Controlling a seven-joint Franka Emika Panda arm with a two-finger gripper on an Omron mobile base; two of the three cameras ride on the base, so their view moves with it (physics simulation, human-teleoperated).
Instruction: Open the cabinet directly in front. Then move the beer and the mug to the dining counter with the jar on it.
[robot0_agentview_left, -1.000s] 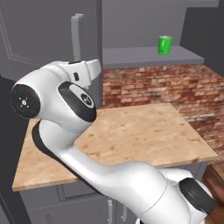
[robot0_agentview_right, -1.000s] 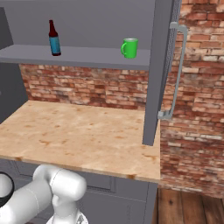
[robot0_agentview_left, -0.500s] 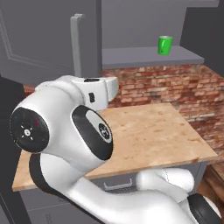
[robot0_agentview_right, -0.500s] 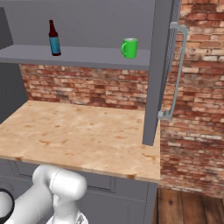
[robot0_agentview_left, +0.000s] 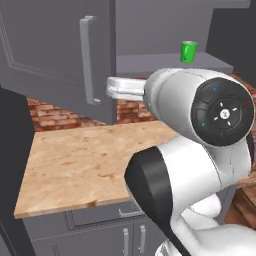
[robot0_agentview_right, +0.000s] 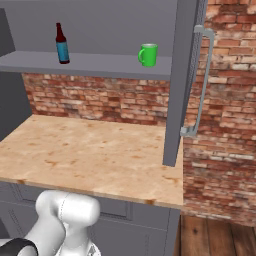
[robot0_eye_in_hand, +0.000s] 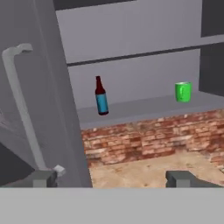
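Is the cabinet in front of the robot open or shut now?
Open. Both doors of the cabinet are swung out, so the shelf shows with the beer and the mug standing upright on it.

A: What are the cabinet (robot0_agentview_right: 180, 75) doors made of?
B: Matt grey panels, each fitted with a smooth silver metal bar handle (robot0_agentview_left: 88, 57).
A: And the remaining surfaces?
B: Light wood-grain counter (robot0_agentview_right: 90, 150), rough red brick wall (robot0_agentview_right: 100, 97), glossy green mug (robot0_agentview_right: 148, 54), dark glass beer (robot0_eye_in_hand: 101, 96) with blue label.
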